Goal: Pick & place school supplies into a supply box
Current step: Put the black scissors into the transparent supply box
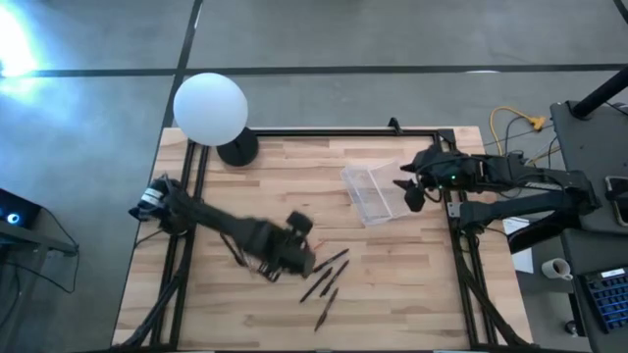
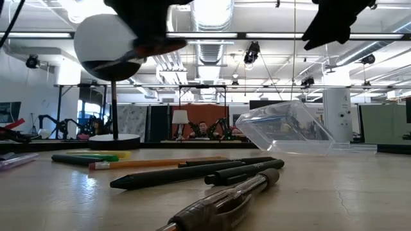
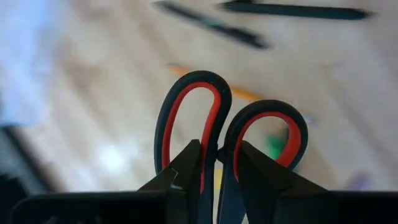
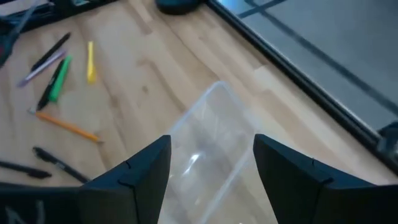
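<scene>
My left gripper (image 3: 219,149) is shut on small scissors with black, red-lined handle loops (image 3: 193,118). In the high view it (image 1: 294,250) hovers just left of several dark pens (image 1: 329,277) lying flat on the wooden table. In the low view a bit of red (image 2: 160,46) shows under it, well above the table. My right gripper (image 4: 211,140) is open above the clear supply box (image 4: 214,106), which rests tilted on the table (image 1: 371,193). Green (image 4: 57,81), yellow (image 4: 91,62) and orange (image 4: 65,124) pens lie left of the box. My left gripper pinches the scissors between its two fingers (image 3: 189,165) where the two handle loops meet (image 3: 217,140). Both loops stick out forward past the fingertips. The blades are hidden behind the fingers. The scissors are lifted clear of the table.
A white lamp globe (image 1: 210,108) on a black base (image 1: 237,149) stands at the table's far left corner. A black frame rail (image 1: 343,132) runs along the far edge and down the sides. Bare wood lies between the pens and the box.
</scene>
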